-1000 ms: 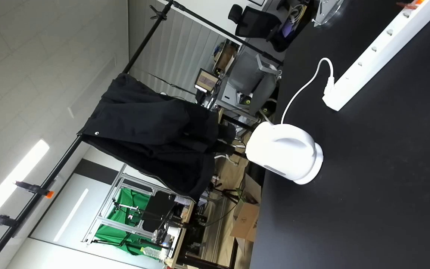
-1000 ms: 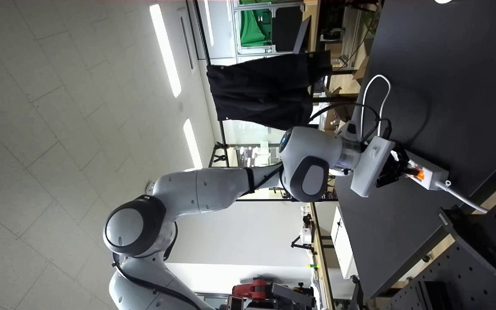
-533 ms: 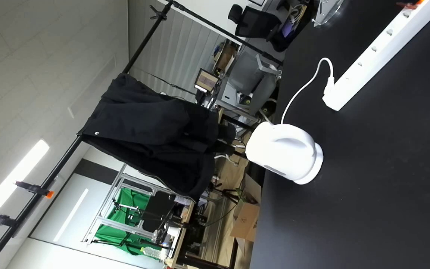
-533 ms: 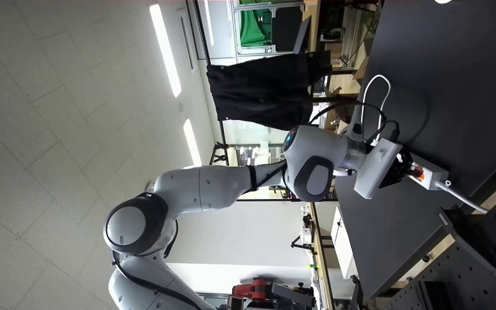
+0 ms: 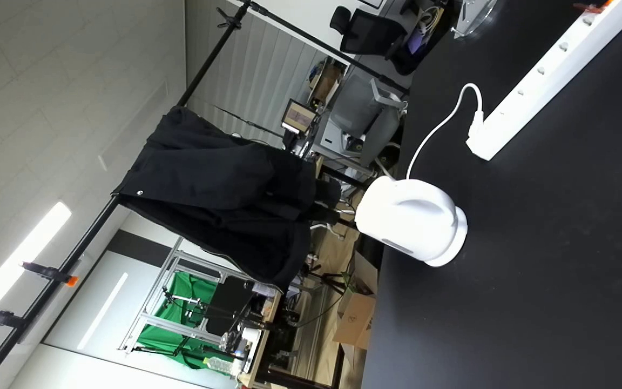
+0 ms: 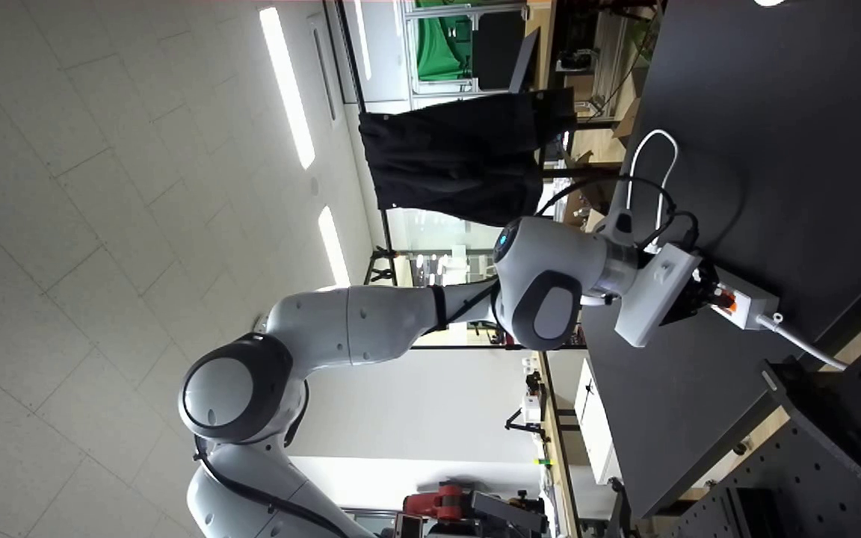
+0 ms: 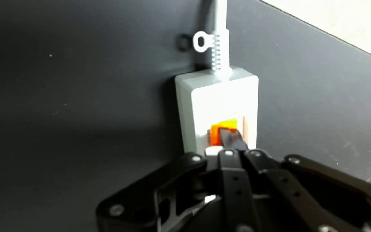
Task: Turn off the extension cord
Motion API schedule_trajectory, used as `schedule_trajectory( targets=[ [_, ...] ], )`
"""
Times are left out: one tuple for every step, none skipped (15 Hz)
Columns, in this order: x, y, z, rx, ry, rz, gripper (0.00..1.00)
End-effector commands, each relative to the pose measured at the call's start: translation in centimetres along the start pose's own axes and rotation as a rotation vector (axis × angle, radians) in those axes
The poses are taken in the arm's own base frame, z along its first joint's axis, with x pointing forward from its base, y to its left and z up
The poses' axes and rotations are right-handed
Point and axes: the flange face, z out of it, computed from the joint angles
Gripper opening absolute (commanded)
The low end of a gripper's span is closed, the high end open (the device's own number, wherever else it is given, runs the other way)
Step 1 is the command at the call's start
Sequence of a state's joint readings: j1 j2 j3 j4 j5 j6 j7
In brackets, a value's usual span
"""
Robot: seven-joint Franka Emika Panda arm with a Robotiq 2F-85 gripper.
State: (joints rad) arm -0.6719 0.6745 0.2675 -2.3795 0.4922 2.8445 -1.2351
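The extension cord is a long white bar on the dark table; it shows in both exterior views (image 5: 543,81) (image 6: 758,302) and in the wrist view (image 7: 224,100). Its orange switch (image 7: 216,133) sits near the cable end and looks bright; it also shows in an exterior view (image 6: 732,301). My gripper (image 7: 233,135) is shut, its fingers together with nothing seen between them. The fingertips lie over the switch and hide its near part. I cannot tell how hard they touch it. In an exterior view the gripper (image 6: 713,299) is tilted down onto the bar.
A white kettle (image 5: 411,219) stands on the table, and a thin white cable (image 5: 440,127) runs to the bar's far end. A thick white cable (image 7: 221,16) leaves the switch end. The table edge (image 7: 327,33) is close by. A black perforated plate (image 6: 834,448) stands beside the table.
My wrist and gripper have moved slightly down and tilted a little, mostly in the earlier half second. The bar and the kettle have not moved.
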Motion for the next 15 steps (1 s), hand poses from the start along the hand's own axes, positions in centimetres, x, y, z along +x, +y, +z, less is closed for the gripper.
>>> schedule_trajectory(
  targets=[
    [-0.1, 0.2, 1.0, -0.016, -0.001, 0.041, 0.0],
    [-0.2, 0.1, 1.2, -0.018, -0.008, 0.044, 0.0],
    [-0.4, -0.1, 1.5, -0.022, -0.018, 0.044, 0.0],
    [-0.5, -0.3, 1.7, -0.027, -0.026, 0.044, 0.0],
    [-0.6, -0.6, 1.9, -0.035, -0.036, 0.041, 0.0],
    [-0.6, -0.8, 2.0, -0.042, -0.042, 0.037, 0.0],
    [-0.7, -1.1, 2.2, -0.053, -0.047, 0.034, 0.0],
    [-0.7, -1.5, 2.3, -0.066, -0.052, 0.031, 0.0],
    [-0.8, -1.8, 2.4, -0.08, -0.055, 0.026, 0.0],
    [-1.0, -2.2, 2.6, -0.098, -0.06, 0.022, 0.0],
    [-1.1, -2.6, 2.7, -0.113, -0.065, 0.016, 0.0],
    [-1.3, -3.1, 2.8, -0.133, -0.069, 0.01, 0.0],
    [-1.5, -3.5, 2.9, -0.152, -0.072, 0.008, 0.0],
    [-1.7, -4.0, 3.0, -0.173, -0.073, 0.01, 0.0],
    [-1.9, -4.3, 3.1, -0.199, -0.072, 0.009, 0.0]
  ],
)
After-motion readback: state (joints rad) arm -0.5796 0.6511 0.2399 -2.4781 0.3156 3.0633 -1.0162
